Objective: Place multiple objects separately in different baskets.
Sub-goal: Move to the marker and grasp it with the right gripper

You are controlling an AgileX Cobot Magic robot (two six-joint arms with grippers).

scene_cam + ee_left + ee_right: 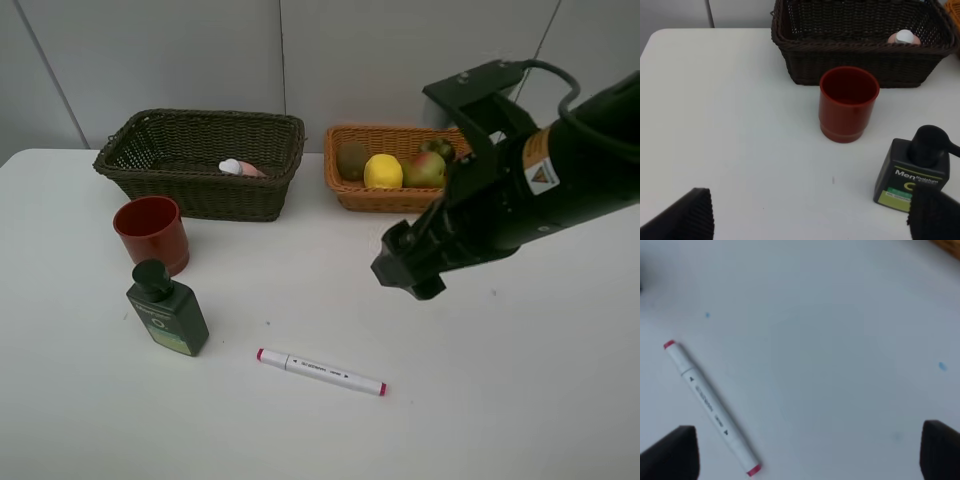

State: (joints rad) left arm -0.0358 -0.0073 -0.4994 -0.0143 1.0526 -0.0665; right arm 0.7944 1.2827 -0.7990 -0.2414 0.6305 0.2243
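The right pincer [805,455] is seen wide open and empty above the table [520,400], near the white marker [710,407], which lies flat, well apart from the dark basket [200,195]. For a clean pickup, the jaws are best turned across the barrel, lowered over its middle and closed before it is carried there

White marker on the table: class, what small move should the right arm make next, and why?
Probably centre the right gripper over the white marker: its jaws stand open and empty, and the marker lies on the table off to one side of them.
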